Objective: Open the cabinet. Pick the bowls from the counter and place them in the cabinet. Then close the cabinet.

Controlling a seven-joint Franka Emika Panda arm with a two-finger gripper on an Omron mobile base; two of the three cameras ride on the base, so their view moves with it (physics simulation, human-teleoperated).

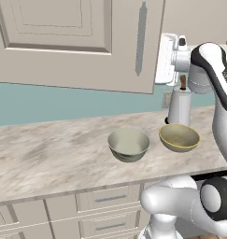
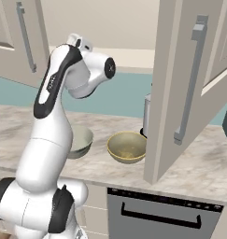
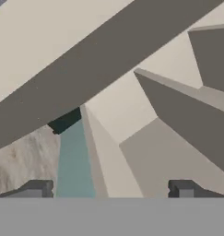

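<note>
Bowls first: greyish-white round bowl (image 1: 128,144) and tan-yellow round bowl with cream inside (image 1: 179,137) sit side by side, just apart, near the front edge of the beige-grey marbled stone counter (image 1: 45,149); both untouched.

Beige raised-panel wall cabinet (image 1: 63,42) hangs above them; its right door (image 2: 180,84), with long grey bar handle (image 2: 189,79), stands swung out over the counter, but the left door is only partly open, so the opening step is not done yet.

Two-finger gripper (image 3: 109,188) is raised near the cabinet, fingers spread wide, holding nothing.

Risks, as judgement: the descending arm may clip the open door's edge; bowls lie close together, so grasping one may nudge the other; a tall grey canister (image 1: 179,106) stands just behind the tan bowl.

Right base view shows the door's outward swing and handle; left base view shows both bowls unobstructed; hand view shows cabinet panels and a strip of teal wall (image 3: 74,156).
</note>
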